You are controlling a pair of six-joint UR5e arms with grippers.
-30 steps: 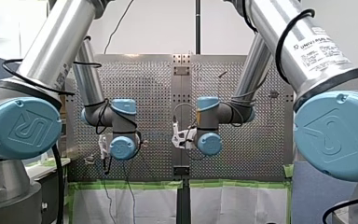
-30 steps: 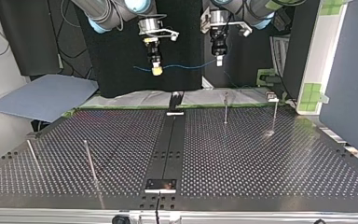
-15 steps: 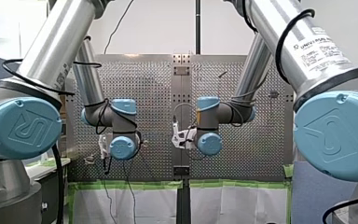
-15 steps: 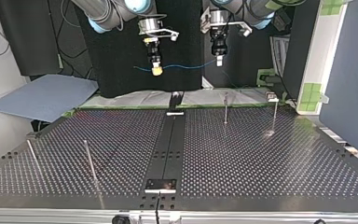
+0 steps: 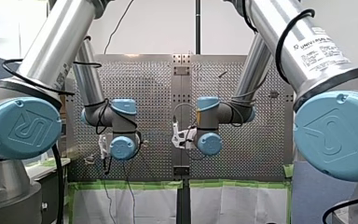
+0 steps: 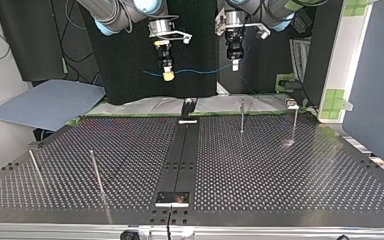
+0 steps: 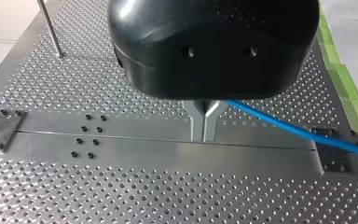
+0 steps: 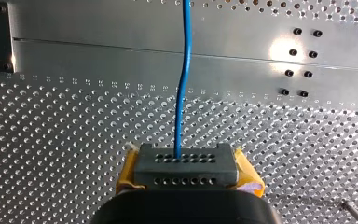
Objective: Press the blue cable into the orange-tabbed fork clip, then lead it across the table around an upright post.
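Observation:
In the top view the thin blue cable [image 6: 200, 71] hangs stretched between my two grippers, well above the table's far edge. My right gripper [image 6: 168, 76], with yellow pads, is shut on it at that view's left. My left gripper [image 6: 235, 66] holds it at the right. In the left wrist view the metal fingers [image 7: 204, 133] are shut, and the blue cable [image 7: 298, 130] runs out sideways from their base. In the right wrist view the gripper [image 8: 186, 165] is shut on the blue cable [image 8: 182, 93], which leads straight ahead. I see no orange-tabbed clip clearly.
Two upright posts [image 6: 242, 117] [image 6: 294, 122] stand near the far right of the perforated table [image 6: 280, 170], with a small fixture [image 6: 291, 104] at the edge. Two leaning rods [image 6: 97, 172] [image 6: 35, 167] are at the near left. A dark strip [image 6: 182, 155] runs down the middle.

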